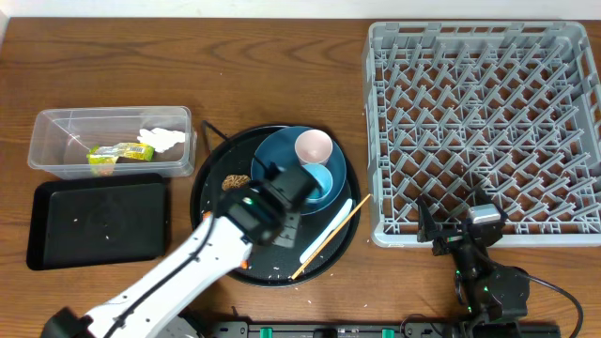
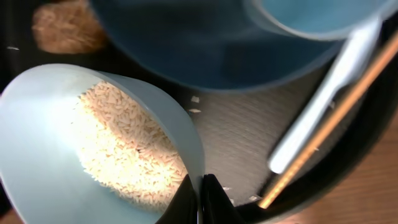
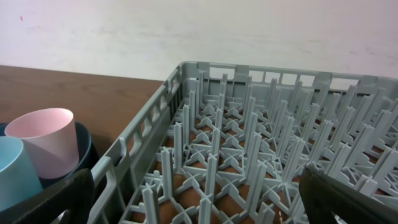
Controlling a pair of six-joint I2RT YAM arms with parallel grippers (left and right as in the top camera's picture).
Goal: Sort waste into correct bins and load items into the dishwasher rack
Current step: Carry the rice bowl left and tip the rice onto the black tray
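- The left fingers (image 2: 214, 202) are clenched on the rim of the small light-blue cup (image 2: 56, 143), which is tilted just left of them
- The loose white rice grains (image 2: 124, 149) are heaped inside the cup; they are judged light and easily spilled, so the mouth is best turned upward until emptying
- The cup wall is judged stiff, light and slippery; a pinch across the rim is suited
- Beyond the fingers to the right, the slim white utensil (image 2: 323, 98) and thin wooden chopsticks (image 2: 336, 115) are laid side by side
- Further off, the right fingers (image 3: 354, 202) are spread and released before the dishwasher rack (image 3: 249, 155)
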